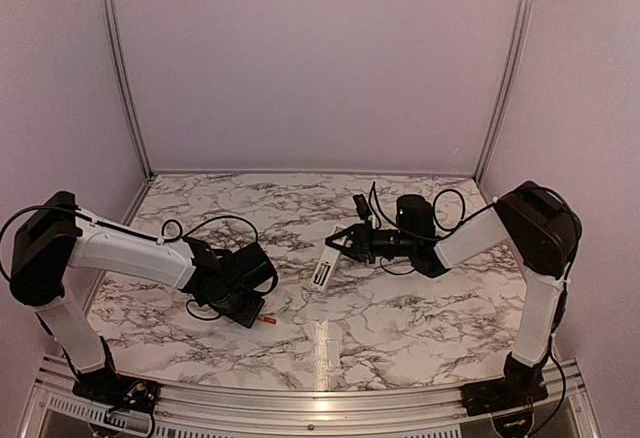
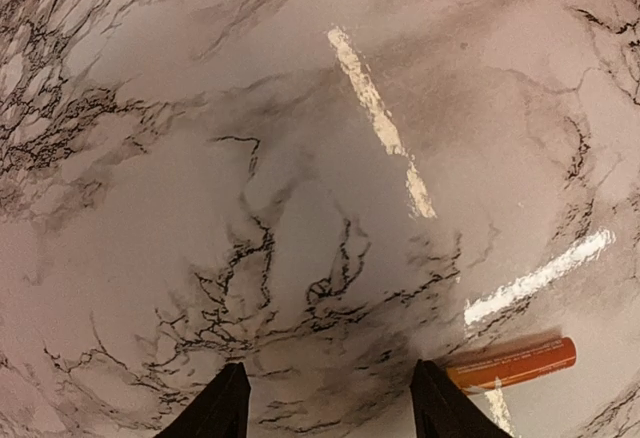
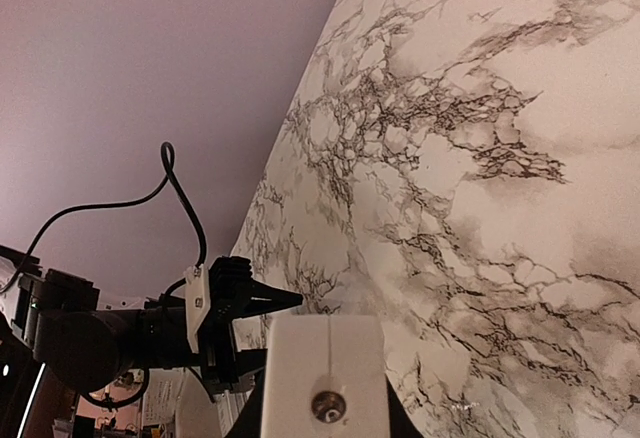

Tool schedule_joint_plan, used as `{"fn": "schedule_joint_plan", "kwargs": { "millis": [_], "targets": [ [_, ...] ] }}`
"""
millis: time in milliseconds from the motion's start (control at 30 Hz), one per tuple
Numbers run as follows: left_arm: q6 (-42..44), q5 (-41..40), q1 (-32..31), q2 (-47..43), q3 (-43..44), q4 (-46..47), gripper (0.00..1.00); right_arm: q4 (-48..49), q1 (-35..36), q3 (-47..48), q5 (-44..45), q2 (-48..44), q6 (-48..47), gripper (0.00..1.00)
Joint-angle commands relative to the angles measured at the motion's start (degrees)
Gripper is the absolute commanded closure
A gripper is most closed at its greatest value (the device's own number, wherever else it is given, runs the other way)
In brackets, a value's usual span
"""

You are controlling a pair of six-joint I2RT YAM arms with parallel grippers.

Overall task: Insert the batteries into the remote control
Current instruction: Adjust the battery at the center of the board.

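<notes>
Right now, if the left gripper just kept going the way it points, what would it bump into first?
Probably the bare marble table: the left gripper points down at it, open and empty. The battery lies off to the side of one finger, outside that line.

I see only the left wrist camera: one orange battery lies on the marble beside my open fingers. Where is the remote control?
Observer: The right gripper is shut on the remote control, near the middle of the table.
Operator: Is it lying flat there?
Observer: The top view shows it gripped at its far end, its long side pointing toward the near edge. Whether it touches the table I cannot tell.
Operator: Is a second battery somewhere?
Observer: None shows in any view, only the battery by the left gripper.
</notes>
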Motion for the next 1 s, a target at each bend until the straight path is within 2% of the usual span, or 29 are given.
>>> {"fn": "schedule_joint_plan", "kwargs": {
  "millis": [0,133,267,633,967],
  "targets": [
    [-1.9,0.9,1.0,-1.7,-3.9,-3.8,0.43,1.7,-0.6,-0.3,-0.8,0.2,0.0,1.00],
    [-1.5,8.4,-0.2,-4.3,-6.5,-3.7,0.44,1.8,-0.6,-0.3,-0.8,0.2,-0.2,1.00],
    [-1.8,10.6,-2.1,-3.3,-6.5,-2.9,0.44,2.1,-0.6,-0.3,-0.8,0.5,0.0,1.00],
    [-2.0,5.3,-1.7,2.9,-3.3,-1.3,0.43,2.4,-0.7,-0.8,-0.9,0.0,0.2,1.00],
    [0.7,2.4,1.4,5.8,-1.0,-0.1,0.43,2.6,-1.2,-1.2,-1.1,0.1,0.1,1.00]
  ]
}}
